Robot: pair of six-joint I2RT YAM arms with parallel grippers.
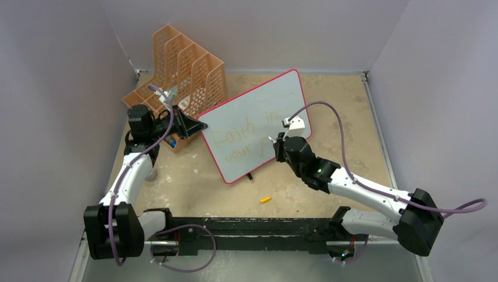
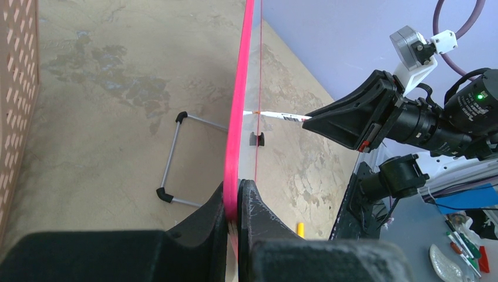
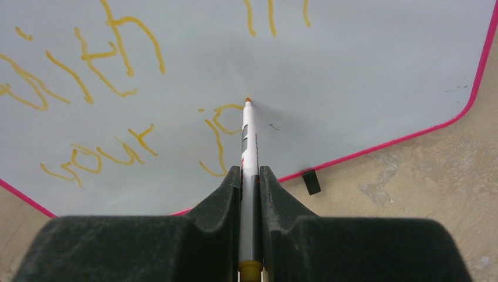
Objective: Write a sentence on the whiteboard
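Note:
The whiteboard [image 1: 258, 108] stands tilted on the table, with a red-pink frame [image 2: 239, 117]. The yellow-orange sentence [image 1: 238, 134] reads "Faith in" with "your jo" below it [image 3: 221, 147]. My left gripper [image 1: 197, 124] is shut on the board's left edge, its jaws pinching the frame in the left wrist view [image 2: 238, 197]. My right gripper [image 1: 277, 144] is shut on a white marker [image 3: 249, 147]. The marker's orange tip touches the board just right of the "o". The marker also shows in the left wrist view [image 2: 282, 116].
An orange perforated file rack [image 1: 188, 64] stands behind the left gripper. A small yellow cap [image 1: 265, 200] lies on the table in front of the board. The board's wire stand [image 2: 170, 158] and a black foot [image 3: 311, 182] rest on the table. Walls close in three sides.

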